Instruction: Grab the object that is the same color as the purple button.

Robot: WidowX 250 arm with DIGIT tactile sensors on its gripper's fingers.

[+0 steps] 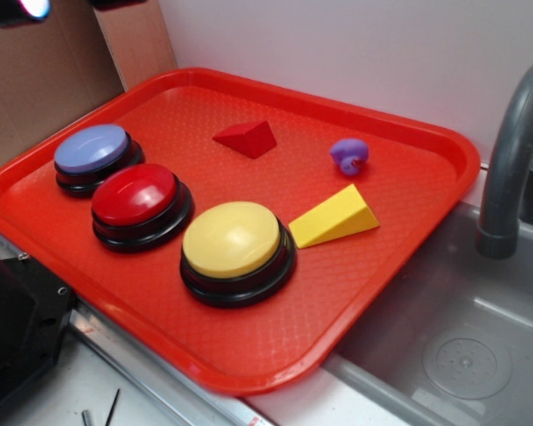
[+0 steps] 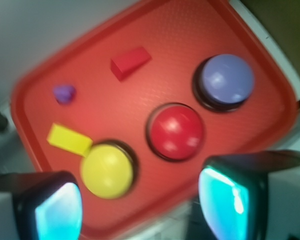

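- Red tray (image 1: pixel 400 284) carries 3 buttons and 3 small pieces.
- Purple button (image 2: pixel 226 80) gives the colour.
- Gripper (image 2: pixel 140 205) hangs released, empty, above the tray's near edge.
- Purple object (image 2: pixel 64 93) sits far-left of it, beyond the yellow wedge (image 2: pixel 69 139).

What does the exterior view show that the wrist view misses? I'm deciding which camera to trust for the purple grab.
Only the exterior view shows the grey faucet and sink basin beside the tray. Only the wrist view shows the gripper clearly, its fingers spread apart above the tray's near edge. Both show the red tray, the purple button, red button, yellow button, the red wedge, yellow wedge and the small purple object.
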